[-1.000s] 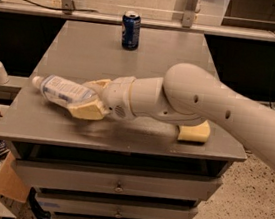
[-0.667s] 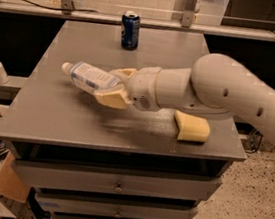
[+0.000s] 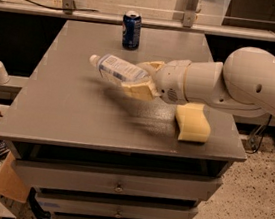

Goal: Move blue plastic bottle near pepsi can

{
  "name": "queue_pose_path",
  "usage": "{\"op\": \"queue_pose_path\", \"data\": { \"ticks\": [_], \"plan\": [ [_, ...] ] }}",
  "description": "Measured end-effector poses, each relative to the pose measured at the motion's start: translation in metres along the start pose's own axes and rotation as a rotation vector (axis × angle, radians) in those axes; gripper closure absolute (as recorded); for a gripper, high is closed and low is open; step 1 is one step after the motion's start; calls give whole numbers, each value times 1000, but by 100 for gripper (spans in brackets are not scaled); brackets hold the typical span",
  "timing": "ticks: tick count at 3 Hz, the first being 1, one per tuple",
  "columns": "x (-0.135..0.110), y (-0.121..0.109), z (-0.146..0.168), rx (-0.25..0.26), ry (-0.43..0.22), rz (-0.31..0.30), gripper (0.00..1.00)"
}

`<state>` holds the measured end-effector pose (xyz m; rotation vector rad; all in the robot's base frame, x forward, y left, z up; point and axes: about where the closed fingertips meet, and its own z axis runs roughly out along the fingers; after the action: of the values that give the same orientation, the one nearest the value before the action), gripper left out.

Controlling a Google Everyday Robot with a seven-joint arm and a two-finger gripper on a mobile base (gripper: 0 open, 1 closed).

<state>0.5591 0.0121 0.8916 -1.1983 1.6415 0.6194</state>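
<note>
Above the middle of the flat grey metal worktop [image 3: 67, 107], the robot's two-finger gripper [image 3: 140, 78] holds the clear, pale bluish plastic bottle with white cap and blue-and-white label [image 3: 116, 69]. Its cream-coloured fingers [image 3: 136, 89] are clamped around the bottle's base end, and the shadow below suggests the bottle hangs clear of the surface. The bottle lies nearly level, cap pointing toward 10 o'clock. The small dark blue pepsi can with a silver top rim [image 3: 131, 29] stands upright at 12 o'clock from the bottle, well apart from it and close to the far edge.

The likeliest trouble comes from the grip itself: it holds one end only, so the long body sticks out unsupported and could sag or slip during a quick move. The cap end also trails, and a sweep toward 12 o'clock that runs too far could knock the can over or push it off the far edge. Released on its side, the round bottle may roll.

There is bare worktop between bottle and can, and more at 9 and 3 o'clock of the can. The pale yellow foam sponge block [image 3: 192, 122] sits at 4 o'clock from the gripper near the right edge — out of the way
</note>
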Motion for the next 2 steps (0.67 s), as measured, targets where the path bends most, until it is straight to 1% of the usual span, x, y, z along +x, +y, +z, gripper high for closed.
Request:
{"op": "queue_pose_path", "data": {
  "ticks": [1, 2],
  "plan": [
    [-10, -30, -9, 31, -5, -43, 100],
    [-20, -74, -7, 28, -26, -81, 100]
  ]
}}
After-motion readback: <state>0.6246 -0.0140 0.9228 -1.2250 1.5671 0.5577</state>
